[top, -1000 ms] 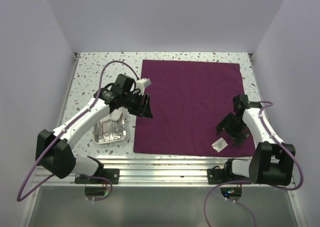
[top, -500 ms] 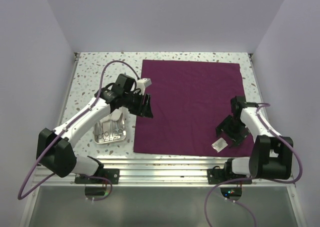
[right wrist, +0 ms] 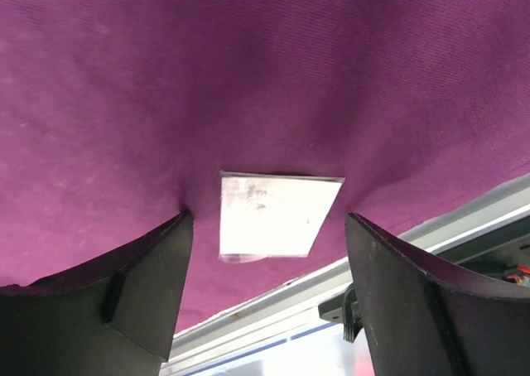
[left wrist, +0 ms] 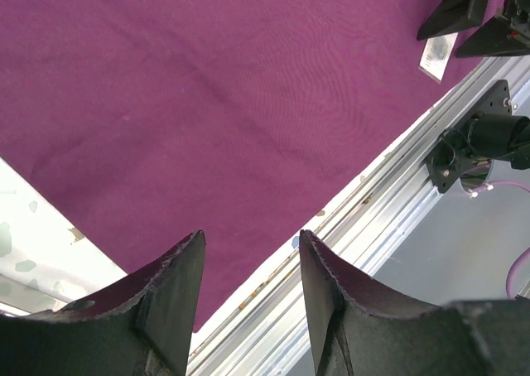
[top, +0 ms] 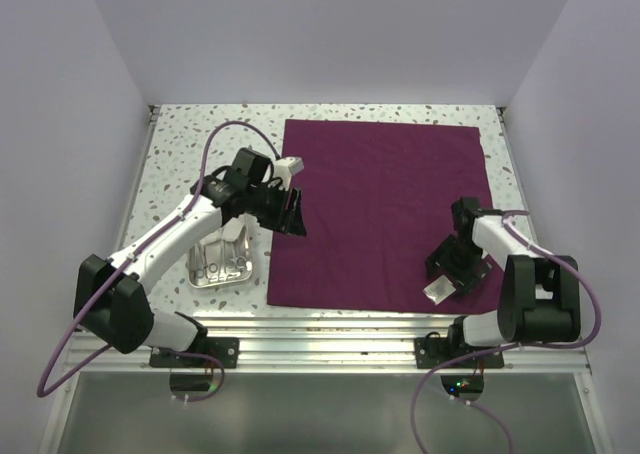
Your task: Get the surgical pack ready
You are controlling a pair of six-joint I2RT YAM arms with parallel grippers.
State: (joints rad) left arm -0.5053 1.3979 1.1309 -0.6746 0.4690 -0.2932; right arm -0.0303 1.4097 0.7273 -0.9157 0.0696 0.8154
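Note:
The dark purple cloth (top: 385,209) lies flat and spread open on the table. A white gauze packet (top: 437,291) lies on its near right corner; it also shows in the right wrist view (right wrist: 277,214) and the left wrist view (left wrist: 437,53). My right gripper (top: 452,269) is open, its fingers pressed to the cloth on either side of the packet (right wrist: 267,227). My left gripper (top: 292,214) is open and empty above the cloth's left edge (left wrist: 248,243). The small steel tray (top: 220,264) with silver instruments sits left of the cloth.
A small white camera is mounted on my left wrist. The speckled tabletop (top: 180,164) shows on the left. An aluminium rail (top: 330,324) runs along the near edge. White walls enclose the table.
My right gripper has moved left and nearer along the cloth, down to straddle the gauze packet. My left arm has stayed still.

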